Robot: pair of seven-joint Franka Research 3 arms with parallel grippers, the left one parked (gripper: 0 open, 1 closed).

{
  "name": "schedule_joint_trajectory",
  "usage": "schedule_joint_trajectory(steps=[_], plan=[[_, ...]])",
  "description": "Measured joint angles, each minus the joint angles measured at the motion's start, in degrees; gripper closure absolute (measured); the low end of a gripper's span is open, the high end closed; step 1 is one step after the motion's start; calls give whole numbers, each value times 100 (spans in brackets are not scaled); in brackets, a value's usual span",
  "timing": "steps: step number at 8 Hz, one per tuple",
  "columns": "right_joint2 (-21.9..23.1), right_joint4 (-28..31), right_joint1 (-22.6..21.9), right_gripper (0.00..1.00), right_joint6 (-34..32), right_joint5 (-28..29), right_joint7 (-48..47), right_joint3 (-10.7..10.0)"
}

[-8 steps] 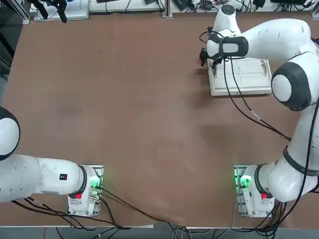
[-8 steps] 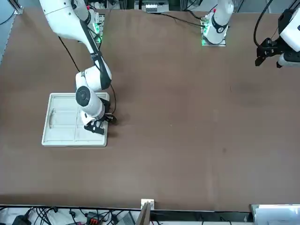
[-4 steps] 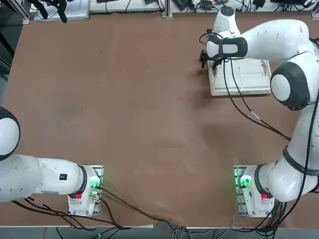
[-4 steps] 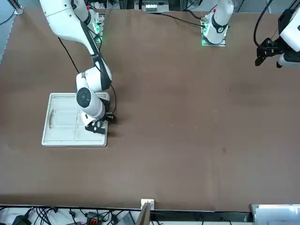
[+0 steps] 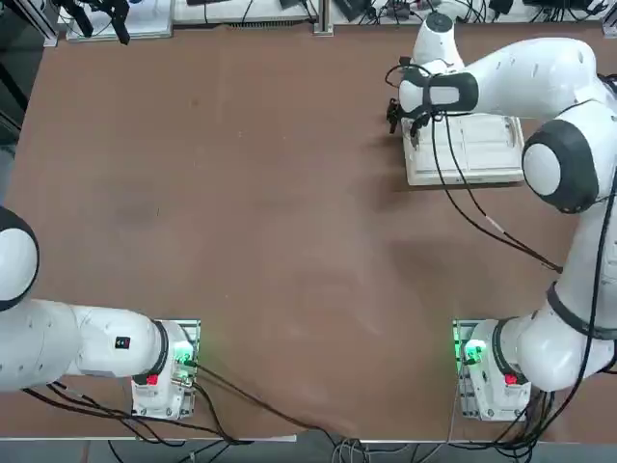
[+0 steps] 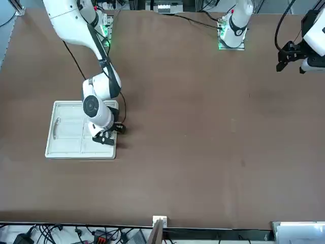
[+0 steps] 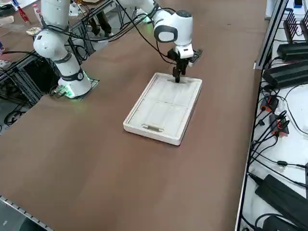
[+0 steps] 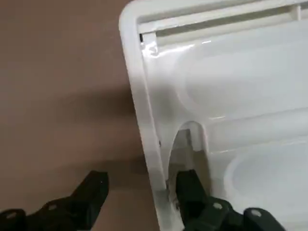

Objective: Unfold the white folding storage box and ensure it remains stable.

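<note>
The white folding storage box (image 5: pixel 477 145) lies collapsed flat on the brown table, far right in the top view and at the left in the front view (image 6: pixel 71 129). Its panels are folded down inside the thick rim (image 7: pixel 163 108). My right gripper (image 5: pixel 410 127) hangs over the box's short end, the one nearer the table's middle (image 6: pixel 107 137) (image 7: pixel 177 76). In the wrist view the gripper (image 8: pixel 142 182) is open and straddles the rim (image 8: pixel 144 125). One finger (image 8: pixel 94 185) is outside over the table. The other finger (image 8: pixel 187 185) dips into the oval handle hole.
The right arm's cables (image 5: pixel 463 193) trail over the box and the table beside it. Black power bricks and wiring (image 7: pixel 284 62) lie on a shelf past the table's far edge, close behind the box. Open brown tabletop (image 5: pixel 241 193) stretches toward the parked arm.
</note>
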State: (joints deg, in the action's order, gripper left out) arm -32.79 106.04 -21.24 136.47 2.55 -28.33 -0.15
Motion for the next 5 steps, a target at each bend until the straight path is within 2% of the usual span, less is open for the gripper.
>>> schedule_joint_trajectory(steps=[3, 4, 5], plan=[[-43, 0, 7, 20, 0, 0, 0, -12], [-43, 0, 12, 31, 0, 0, 1, -16], [-43, -1, 15, 36, 0, 0, 1, -21]])
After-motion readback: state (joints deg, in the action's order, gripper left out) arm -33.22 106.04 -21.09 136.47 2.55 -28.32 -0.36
